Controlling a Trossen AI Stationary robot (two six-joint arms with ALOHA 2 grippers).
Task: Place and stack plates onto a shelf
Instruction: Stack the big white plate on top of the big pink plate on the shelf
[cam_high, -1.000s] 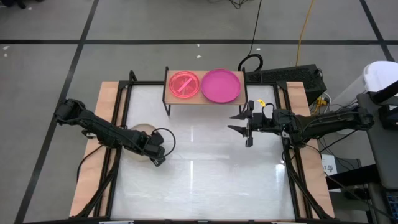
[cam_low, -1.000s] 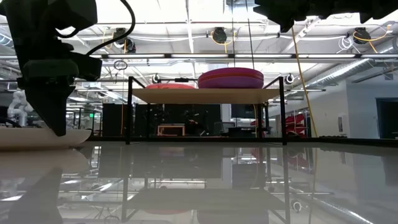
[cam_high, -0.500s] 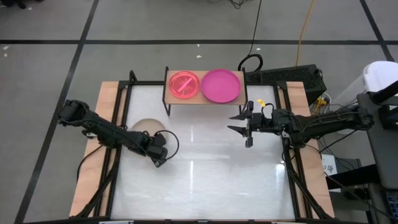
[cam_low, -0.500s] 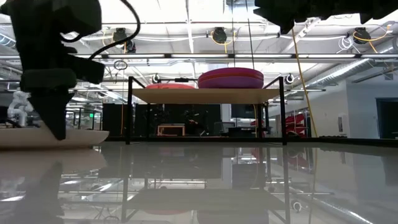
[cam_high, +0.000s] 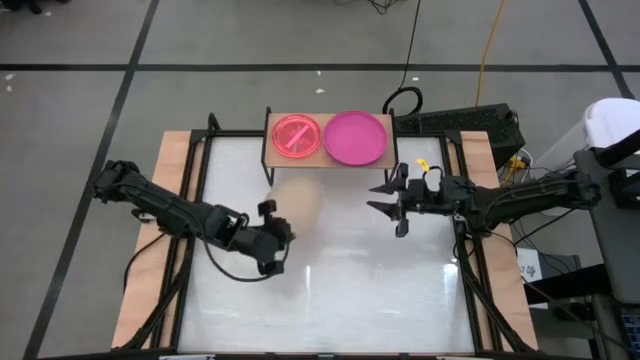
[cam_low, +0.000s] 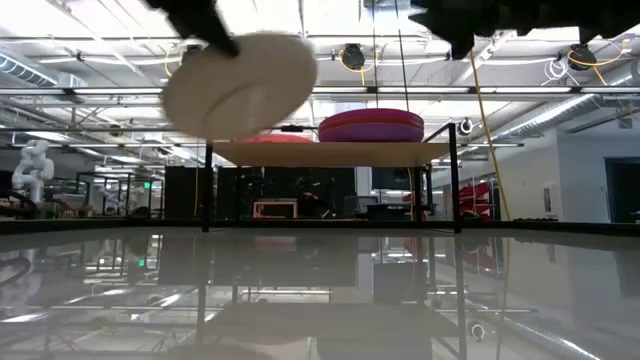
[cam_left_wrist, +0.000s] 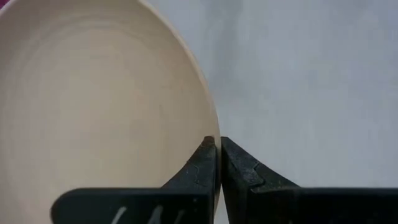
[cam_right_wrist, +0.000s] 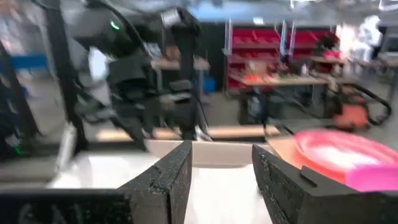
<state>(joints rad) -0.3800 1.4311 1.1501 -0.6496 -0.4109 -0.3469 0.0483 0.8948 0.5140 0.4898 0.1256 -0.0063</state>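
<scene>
My left gripper (cam_high: 282, 230) is shut on a large beige plate (cam_high: 296, 200), held in the air over the table's middle, just near of the shelf. In the low view the plate (cam_low: 240, 85) hangs tilted above shelf height. The shelf (cam_high: 330, 160), a light-wood board on black legs, stands at the far edge. It carries a red plate (cam_high: 297, 135) on its left half and a magenta plate (cam_high: 356, 137) on a purple one (cam_low: 370, 131) on its right half. My right gripper (cam_high: 386, 200) is open and hovers right of the middle, touching nothing. My left gripper pinches the beige plate's rim (cam_left_wrist: 210, 138) between its two fingers, one on each face. The fingers (cam_low: 205, 22) reach it from the table's near-left side, slanting. The plate is lifted clear of the table and tilted, its underside facing the low view.
Wooden side strips (cam_high: 175, 200) and black frame rails (cam_high: 470, 270) run along the table's left and right edges. Cables (cam_high: 405, 95) and a dark box (cam_high: 470, 125) lie beyond the far edge. The white tabletop (cam_high: 330, 280) lies bare between the arms.
My left gripper has moved from the table's left edge toward the middle, then up. The beige plate first slid slightly right along the table, then rose clear and tipped; it now hangs above shelf height. My right arm has kept still.
</scene>
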